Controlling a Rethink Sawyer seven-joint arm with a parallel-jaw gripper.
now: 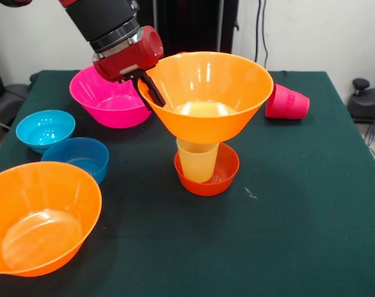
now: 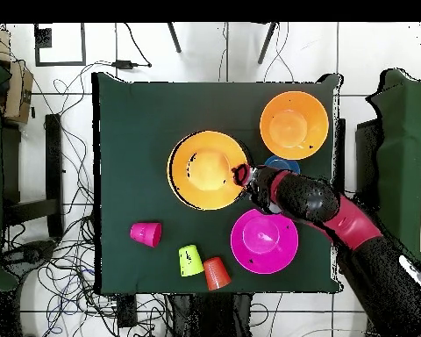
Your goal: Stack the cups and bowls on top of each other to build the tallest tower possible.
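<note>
A large orange bowl (image 1: 206, 93) (image 2: 207, 169) sits upright with its base on the mouth of a pale yellow cup (image 1: 197, 162). That cup stands in a small red-orange bowl (image 1: 221, 176) at the table's middle. My gripper (image 1: 153, 93) (image 2: 243, 174) is shut on the left rim of this orange bowl, one black finger showing against its wall. In the overhead view the bowl hides the cup and the small bowl beneath it.
A magenta bowl (image 1: 110, 99) (image 2: 264, 240) is just behind the gripper. A light blue bowl (image 1: 45, 129), a darker blue bowl (image 1: 79, 158) and another large orange bowl (image 1: 42, 216) (image 2: 294, 125) sit left. A red-pink cup (image 1: 286, 103) (image 2: 146, 233) lies on its side. Lime green (image 2: 190, 260) and orange (image 2: 217, 273) cups lie near the table edge.
</note>
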